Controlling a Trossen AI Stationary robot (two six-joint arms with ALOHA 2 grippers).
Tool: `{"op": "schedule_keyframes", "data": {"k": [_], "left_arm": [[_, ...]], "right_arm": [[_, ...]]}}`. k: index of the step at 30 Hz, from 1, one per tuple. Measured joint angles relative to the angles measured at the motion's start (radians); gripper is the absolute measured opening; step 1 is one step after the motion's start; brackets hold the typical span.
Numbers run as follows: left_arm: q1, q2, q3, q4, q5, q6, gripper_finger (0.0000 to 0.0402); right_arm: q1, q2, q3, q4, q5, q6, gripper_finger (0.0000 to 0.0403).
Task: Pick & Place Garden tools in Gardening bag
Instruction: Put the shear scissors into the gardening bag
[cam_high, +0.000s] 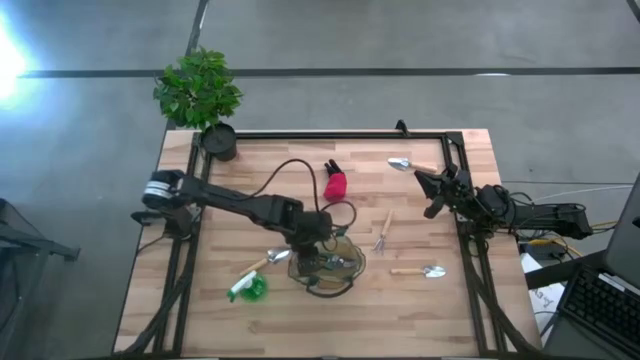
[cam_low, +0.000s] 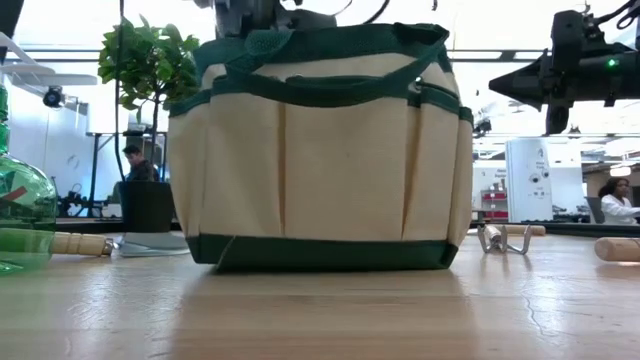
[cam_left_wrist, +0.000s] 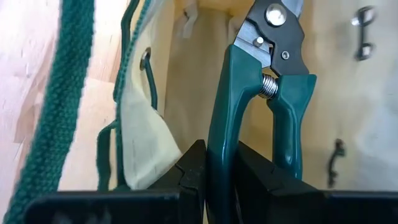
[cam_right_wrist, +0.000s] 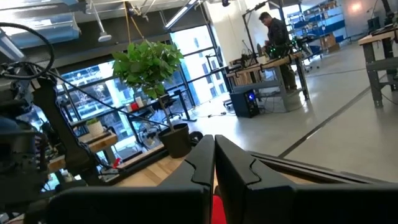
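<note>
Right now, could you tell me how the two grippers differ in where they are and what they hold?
The left gripper is over the gardening bag, fingers shut on the green-handled pruning shears. The right gripper hangs above the table's right side, away from the bag, fingers shut on nothing. Both are closed.

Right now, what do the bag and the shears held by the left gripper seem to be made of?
The gardening bag looks like tan woven fabric with dark green webbing trim; seams and soft folds show. The pruning shears, clamped in the left gripper, seem to be dull grey metal at the pivot, with smooth teal handles, probably plastic-coated.
</note>
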Motion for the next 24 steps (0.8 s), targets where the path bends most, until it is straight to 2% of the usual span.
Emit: {"op": "schedule_keyframes", "data": {"k": [20,22,24], "left_arm": [[0.000,0.099,0.000,-0.004,0.006,-0.003,0.0059],[0.000,0.096,0.000,-0.005,0.008,-0.002,0.0070],[0.000,0.096,0.003,-0.007,0.016,-0.002,0.0097]], "right_arm": [[0.000,0.000,0.000,-0.021,0.000,0.000,0.0008],[0.000,0.000,0.000,-0.021,0.000,0.000,0.0008],[0.000,0.000,0.000,-0.021,0.000,0.000,0.0008]]}}
